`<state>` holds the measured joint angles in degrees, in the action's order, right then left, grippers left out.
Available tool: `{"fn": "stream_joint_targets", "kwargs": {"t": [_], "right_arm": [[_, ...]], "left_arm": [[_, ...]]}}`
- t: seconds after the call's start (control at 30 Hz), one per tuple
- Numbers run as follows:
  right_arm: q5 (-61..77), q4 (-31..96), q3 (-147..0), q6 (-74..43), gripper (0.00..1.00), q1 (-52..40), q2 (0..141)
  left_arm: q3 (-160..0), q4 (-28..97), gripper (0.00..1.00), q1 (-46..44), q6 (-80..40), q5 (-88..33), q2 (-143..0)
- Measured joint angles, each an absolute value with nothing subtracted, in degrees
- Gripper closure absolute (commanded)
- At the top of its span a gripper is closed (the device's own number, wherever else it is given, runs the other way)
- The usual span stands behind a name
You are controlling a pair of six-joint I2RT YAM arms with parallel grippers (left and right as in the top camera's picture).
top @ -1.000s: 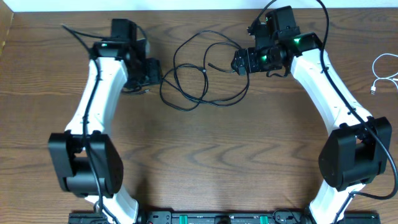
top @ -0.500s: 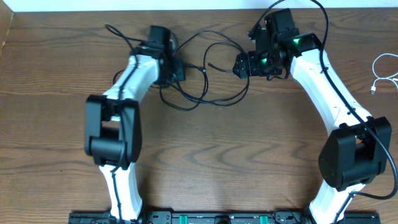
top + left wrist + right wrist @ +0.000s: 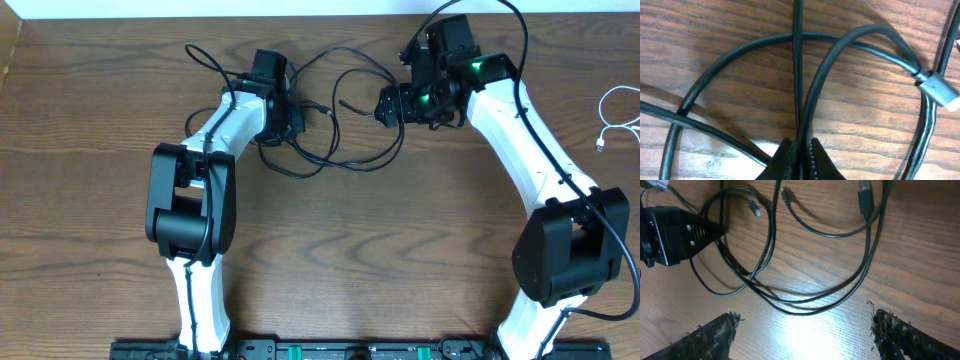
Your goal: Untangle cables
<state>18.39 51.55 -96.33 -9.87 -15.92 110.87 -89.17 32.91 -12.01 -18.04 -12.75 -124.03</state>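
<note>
The long black cable (image 3: pixel 350 165) lies in tangled loops on the wooden table at the back centre. My left gripper (image 3: pixel 296 120) is at the left side of the loops, shut on one strand. In the left wrist view the jaws (image 3: pixel 800 159) pinch that black strand (image 3: pixel 798 75), and a silver plug (image 3: pixel 941 92) lies to the right. My right gripper (image 3: pixel 383 103) hovers open over the right side of the tangle. Its frayed fingers (image 3: pixel 714 335) stand wide apart above the cable (image 3: pixel 805 301), with nothing between them. The white cable (image 3: pixel 612 118) lies apart at the far right edge.
Another plug end (image 3: pixel 865 197) of the black cable rests near the top of the right wrist view, where the left gripper (image 3: pixel 677 235) also shows. Bare wood table (image 3: pixel 350 250) spreads in front of the tangle. The arm bases stand at the near edge.
My left arm swung right from the table's left side to the tangle, and its jaws closed on a black strand. The right arm stayed nearly still, open.
</note>
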Motion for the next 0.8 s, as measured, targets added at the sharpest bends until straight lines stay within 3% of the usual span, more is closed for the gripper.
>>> {"fn": "stream_joint_targets", "kwargs": {"t": [0.2,0.43,0.8], "right_arm": [[18.4,51.1,-96.3,-9.9,0.14,-15.9,110.9],[18.8,50.1,-96.2,-9.6,0.15,-15.9,110.9],[30.7,45.5,-96.2,-3.2,0.10,-14.9,105.5]], "left_arm": [[-89.2,36.0,0.92,-12.0,-18.0,-12.8,-118.7],[-89.5,38.3,0.92,-12.0,-18.9,-13.7,-98.5],[-90.1,33.5,0.93,-12.0,-22.5,-17.8,-84.5]]}}
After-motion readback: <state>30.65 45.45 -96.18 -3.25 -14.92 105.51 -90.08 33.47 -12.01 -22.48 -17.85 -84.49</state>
